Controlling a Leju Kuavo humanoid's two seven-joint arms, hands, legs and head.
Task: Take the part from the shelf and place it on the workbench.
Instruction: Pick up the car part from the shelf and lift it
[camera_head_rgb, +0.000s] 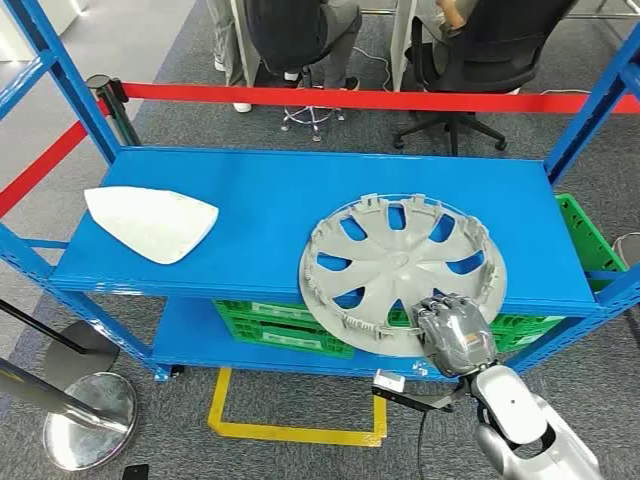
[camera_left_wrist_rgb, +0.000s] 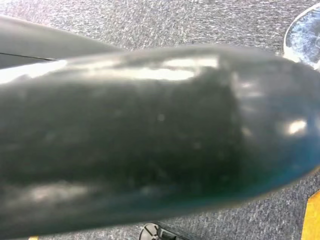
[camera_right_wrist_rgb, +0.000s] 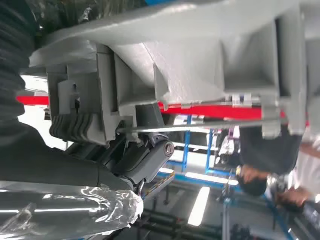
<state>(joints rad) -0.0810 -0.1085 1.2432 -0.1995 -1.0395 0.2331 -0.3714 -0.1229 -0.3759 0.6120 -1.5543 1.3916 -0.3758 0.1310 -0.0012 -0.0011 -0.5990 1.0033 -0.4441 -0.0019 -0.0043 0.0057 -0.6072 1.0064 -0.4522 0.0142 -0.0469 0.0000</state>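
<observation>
A grey plastic hubcap (camera_head_rgb: 392, 265) lies flat on the right half of the blue shelf's (camera_head_rgb: 256, 200) top level, its near rim hanging over the front edge. My right hand (camera_head_rgb: 453, 335) grips that near rim, fingers lying on top of it. In the right wrist view the hubcap's ribbed rim and clips (camera_right_wrist_rgb: 188, 55) fill the close range, with my hand (camera_right_wrist_rgb: 75, 165) closed against it and dark fingers (camera_right_wrist_rgb: 147, 155) pressed at the edge. A white curved panel (camera_head_rgb: 151, 222) lies on the shelf's left end.
Green crates sit on the lower level (camera_head_rgb: 287, 325) and at the shelf's right end (camera_head_rgb: 589, 235). Blue uprights frame both sides. Red barrier tape (camera_head_rgb: 377, 98) runs behind, with seated people (camera_head_rgb: 302, 30) beyond. A stanchion base (camera_head_rgb: 89, 420) and yellow floor marking (camera_head_rgb: 294, 432) lie in front.
</observation>
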